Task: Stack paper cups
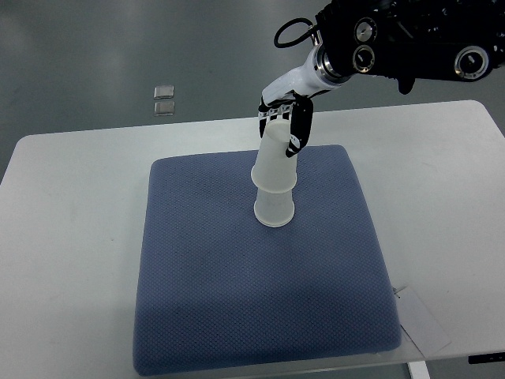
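Overhead, from my remote station, I have one view to report on. My right arm enters at the upper right of the frame; its upper housing is cut off by the top edge, so I cannot see how far it extends. The right hand point(286, 118) sits just above centre, its dark fingers point(301, 130) wrapped around the closed end of the upper paper cup point(276, 162), gripping it. How many fingers actually touch the cup I cannot tell, as those behind it are hidden.

Cups counted: two, both white and upside down. The upper paper cup leans slightly to the right and sits over the lower paper cup point(274, 209), hiding its top portion. Only the lower band and rim of that one show, resting on the blue mat point(237, 300) a little below the frame's centre.

One blue mat lies on the white table point(71, 237); its bottom edge runs close to the frame's lower border. Two small clear squares point(164, 99) lie on the grey floor at upper left; their material is too small to judge. A pale flat tag point(422, 320) shows at lower right.
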Available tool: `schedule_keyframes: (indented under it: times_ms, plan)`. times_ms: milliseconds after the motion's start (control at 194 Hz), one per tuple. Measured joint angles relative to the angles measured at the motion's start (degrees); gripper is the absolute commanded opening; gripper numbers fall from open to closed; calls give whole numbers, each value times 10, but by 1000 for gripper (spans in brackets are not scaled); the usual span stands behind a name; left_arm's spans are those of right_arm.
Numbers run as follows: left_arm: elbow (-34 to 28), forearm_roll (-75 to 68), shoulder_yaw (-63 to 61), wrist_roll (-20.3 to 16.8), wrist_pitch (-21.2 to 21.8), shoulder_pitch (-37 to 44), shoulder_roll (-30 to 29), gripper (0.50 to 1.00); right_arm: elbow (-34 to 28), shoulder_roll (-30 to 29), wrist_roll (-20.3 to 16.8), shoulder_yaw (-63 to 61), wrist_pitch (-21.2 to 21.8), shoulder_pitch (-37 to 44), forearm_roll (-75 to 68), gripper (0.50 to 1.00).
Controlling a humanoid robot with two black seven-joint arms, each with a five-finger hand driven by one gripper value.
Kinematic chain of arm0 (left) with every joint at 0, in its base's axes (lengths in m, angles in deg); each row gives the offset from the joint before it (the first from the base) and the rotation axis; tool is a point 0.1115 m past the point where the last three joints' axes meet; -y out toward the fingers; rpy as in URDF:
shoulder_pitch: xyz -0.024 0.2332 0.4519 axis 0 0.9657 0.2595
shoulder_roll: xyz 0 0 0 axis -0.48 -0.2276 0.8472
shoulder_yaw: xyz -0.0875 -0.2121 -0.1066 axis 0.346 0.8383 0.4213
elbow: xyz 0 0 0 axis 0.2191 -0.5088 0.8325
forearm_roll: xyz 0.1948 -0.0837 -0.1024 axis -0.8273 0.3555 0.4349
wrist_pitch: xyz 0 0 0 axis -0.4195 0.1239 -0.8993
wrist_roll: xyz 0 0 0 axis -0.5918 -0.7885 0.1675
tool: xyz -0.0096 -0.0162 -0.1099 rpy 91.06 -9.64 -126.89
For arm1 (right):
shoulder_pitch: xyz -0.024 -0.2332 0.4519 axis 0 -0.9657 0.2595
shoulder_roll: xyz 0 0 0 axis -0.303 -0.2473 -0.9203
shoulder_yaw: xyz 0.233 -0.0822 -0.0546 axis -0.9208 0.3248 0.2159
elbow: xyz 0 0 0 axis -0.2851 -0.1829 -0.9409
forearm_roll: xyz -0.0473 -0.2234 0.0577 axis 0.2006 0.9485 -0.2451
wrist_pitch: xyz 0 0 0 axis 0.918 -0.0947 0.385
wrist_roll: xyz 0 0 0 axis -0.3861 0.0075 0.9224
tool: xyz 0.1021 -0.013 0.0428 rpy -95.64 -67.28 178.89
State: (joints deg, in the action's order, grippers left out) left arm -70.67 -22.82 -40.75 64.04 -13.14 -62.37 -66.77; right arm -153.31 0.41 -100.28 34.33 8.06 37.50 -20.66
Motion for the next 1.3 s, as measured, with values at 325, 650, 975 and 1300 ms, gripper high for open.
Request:
schedule_keyframes:
  times_ms: [325, 650, 975, 1300]
  plan:
    - [0, 0, 0, 0, 0, 0, 0, 1000, 1, -1, 0, -1, 0, 0, -1, 780]
    - [0, 0, 0, 0, 0, 0, 0, 1000, 2, -1, 0, -2, 0, 0, -3, 782]
    - [0, 0, 0, 0, 0, 0, 0, 1000, 5, 4, 0, -6, 0, 2, -5, 787]
    - [0, 0, 0, 0, 0, 0, 0, 1000, 49, 39, 8, -56, -50, -57, -32, 787]
